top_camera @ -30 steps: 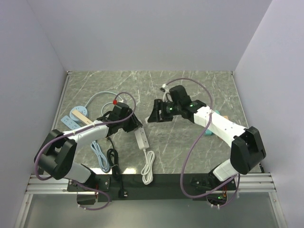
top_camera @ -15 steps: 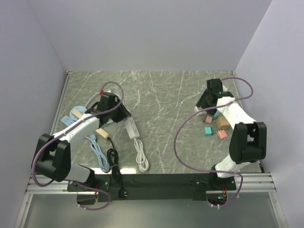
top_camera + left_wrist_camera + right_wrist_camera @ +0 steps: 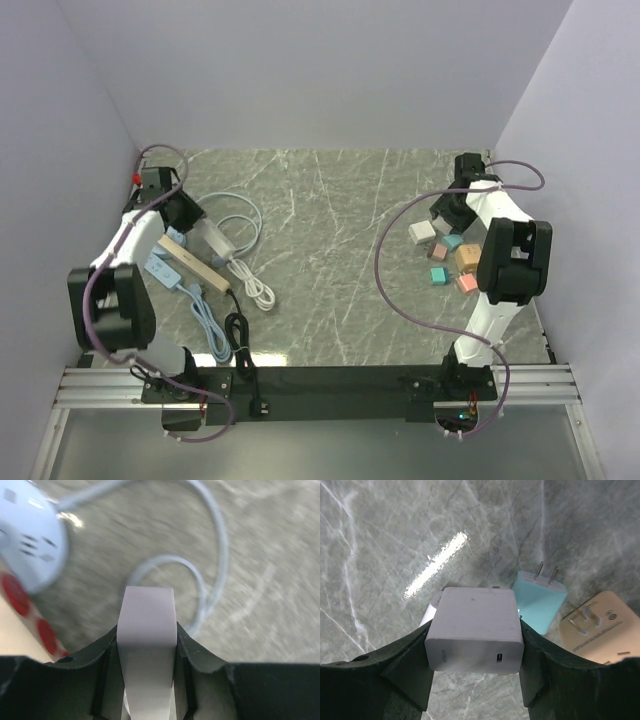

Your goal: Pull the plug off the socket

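Observation:
My left gripper (image 3: 190, 224) is at the far left of the table and is shut on the end of the white power strip (image 3: 208, 241). In the left wrist view the strip (image 3: 148, 610) sits between the jaws of the left gripper (image 3: 148, 647). Its white cord (image 3: 250, 284) trails toward the front. My right gripper (image 3: 445, 211) is at the far right, shut on a white charger plug (image 3: 475, 615). The right wrist view shows the right gripper (image 3: 475, 642) holding the plug above the table, apart from the strip.
Loose plugs lie under and beside the right gripper: a teal one (image 3: 540, 602), a beige one (image 3: 592, 627) and coloured ones (image 3: 452, 262). At the left are a blue strip (image 3: 162, 270), a wooden bar (image 3: 197, 266), a round blue socket (image 3: 30, 545), blue cord (image 3: 210, 325) and black cord (image 3: 238, 335).
The arms have drawn apart. The left swung to the far left, dragging the white strip. The right carried the white plug to the far right, beside the loose plugs.

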Robot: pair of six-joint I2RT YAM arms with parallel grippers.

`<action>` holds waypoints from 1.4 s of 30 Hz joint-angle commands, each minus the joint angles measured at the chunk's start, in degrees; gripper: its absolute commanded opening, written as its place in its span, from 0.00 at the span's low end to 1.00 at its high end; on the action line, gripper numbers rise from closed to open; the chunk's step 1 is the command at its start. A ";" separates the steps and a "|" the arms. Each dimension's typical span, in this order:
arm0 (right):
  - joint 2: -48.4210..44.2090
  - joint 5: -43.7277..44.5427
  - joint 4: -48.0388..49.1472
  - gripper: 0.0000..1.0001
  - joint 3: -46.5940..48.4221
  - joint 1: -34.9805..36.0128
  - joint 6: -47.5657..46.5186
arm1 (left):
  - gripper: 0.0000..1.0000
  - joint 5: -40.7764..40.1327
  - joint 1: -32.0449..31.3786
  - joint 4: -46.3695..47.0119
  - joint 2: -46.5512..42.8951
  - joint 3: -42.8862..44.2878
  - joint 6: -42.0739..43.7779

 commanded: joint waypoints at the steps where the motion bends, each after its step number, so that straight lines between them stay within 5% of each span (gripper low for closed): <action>1: 0.71 -1.97 -0.76 0.07 3.56 -0.04 -0.70 | 0.01 -0.18 3.60 -1.32 5.61 4.88 2.74; 7: 1.85 -1.19 -0.76 0.11 2.59 -0.04 -1.84 | 0.01 -0.19 5.81 -2.73 13.70 11.56 6.35; 9: 1.77 -1.79 -0.32 0.15 1.89 -0.39 -2.19 | 0.08 0.77 6.34 -4.31 15.90 13.14 6.71; 10: 1.42 -2.15 -0.23 0.18 1.63 -0.39 -2.19 | 0.23 1.13 6.86 -4.31 16.17 13.15 6.71; 13: -0.16 -3.20 0.56 0.45 0.66 -0.39 -2.28 | 0.56 0.96 7.48 -3.79 14.86 12.10 6.36; 17: -3.32 -3.99 0.21 0.84 0.48 -0.39 -2.54 | 0.84 0.16 7.40 -5.45 12.75 11.92 6.44; 19: -6.47 -4.26 0.12 0.91 0.22 -0.39 -2.72 | 0.99 0.16 7.39 -6.59 11.35 11.92 6.62; 26: -19.40 -8.02 -0.93 0.95 -0.48 -0.30 -4.48 | 0.99 3.67 7.39 -8.09 4.06 10.17 6.36; 36: -47.86 -30.70 1.62 0.96 -12.35 0.14 -13.08 | 0.99 19.05 5.03 2.52 -13.24 0.68 6.09; 42: -61.74 -40.47 0.56 0.97 -19.81 0.57 -13.18 | 0.99 25.81 1.16 7.54 -16.25 0.67 4.68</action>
